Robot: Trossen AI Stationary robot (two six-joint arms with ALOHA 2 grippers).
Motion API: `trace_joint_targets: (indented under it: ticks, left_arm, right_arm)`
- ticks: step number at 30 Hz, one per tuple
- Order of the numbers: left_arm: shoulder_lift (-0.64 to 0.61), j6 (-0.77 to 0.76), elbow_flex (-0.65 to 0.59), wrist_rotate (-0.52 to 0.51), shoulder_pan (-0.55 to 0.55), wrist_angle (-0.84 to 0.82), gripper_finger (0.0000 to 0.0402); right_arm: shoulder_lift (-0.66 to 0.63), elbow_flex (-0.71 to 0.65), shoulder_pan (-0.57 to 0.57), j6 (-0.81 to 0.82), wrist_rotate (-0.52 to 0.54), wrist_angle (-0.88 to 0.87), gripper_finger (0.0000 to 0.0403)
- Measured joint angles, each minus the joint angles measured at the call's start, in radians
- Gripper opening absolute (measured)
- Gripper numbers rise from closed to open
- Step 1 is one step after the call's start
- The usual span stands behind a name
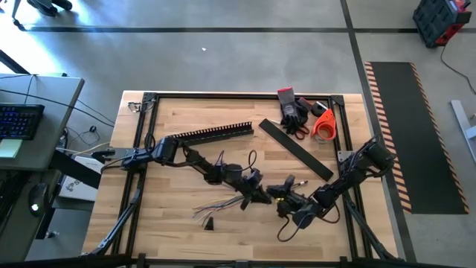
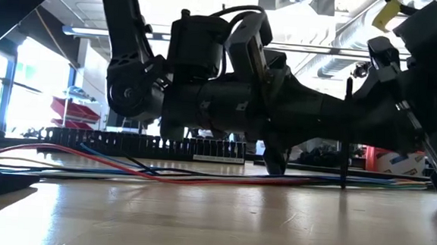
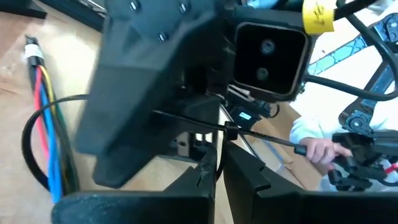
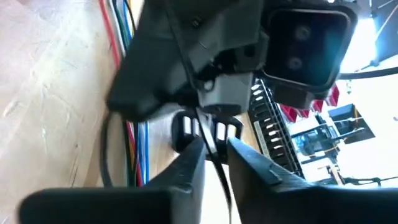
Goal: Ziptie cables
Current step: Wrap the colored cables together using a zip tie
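Observation:
The cables (image 1: 223, 205), dark with red, blue and yellow strands, lie flat on the wooden table; they also show in the low view (image 2: 162, 172) and beside the fingers in the wrist views (image 3: 46, 124) (image 4: 130, 130). A thin black zip tie (image 3: 261, 135) runs between the two grippers. My left gripper (image 1: 258, 192) and my right gripper (image 1: 285, 195) face each other low over the cables at mid-table, the left shut on the tie, the right slightly open around it. My left gripper pinches the zip tie's thin strap (image 3: 225, 128) between its two fingertips, the fingers lying across it. The strap runs on level past both sides of the fingers. My right gripper has a strand of the zip tie (image 4: 216, 155) between its two fingers, which are close on either side; the strand runs back along the gap. The left arm's gripper hides the tie's far end.
A black slotted rail (image 1: 216, 134) and a flat black strip (image 1: 296, 149) lie at the far side. Gloves and red-handled tools (image 1: 294, 112) and an orange roll (image 1: 323, 126) sit at the far right. A small black piece (image 1: 209, 222) lies near the front. A person's hand (image 3: 317, 148) shows beyond the table.

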Motion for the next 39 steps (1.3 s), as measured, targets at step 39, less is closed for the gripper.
trace_joint_targets:
  ticks: [39]
  left_arm:
    - [-0.001,-0.088,0.001,-0.059,0.014,0.005,0.0000]
  right_arm:
    - [0.003,0.040,0.039,0.012,0.053,-0.077,0.0000]
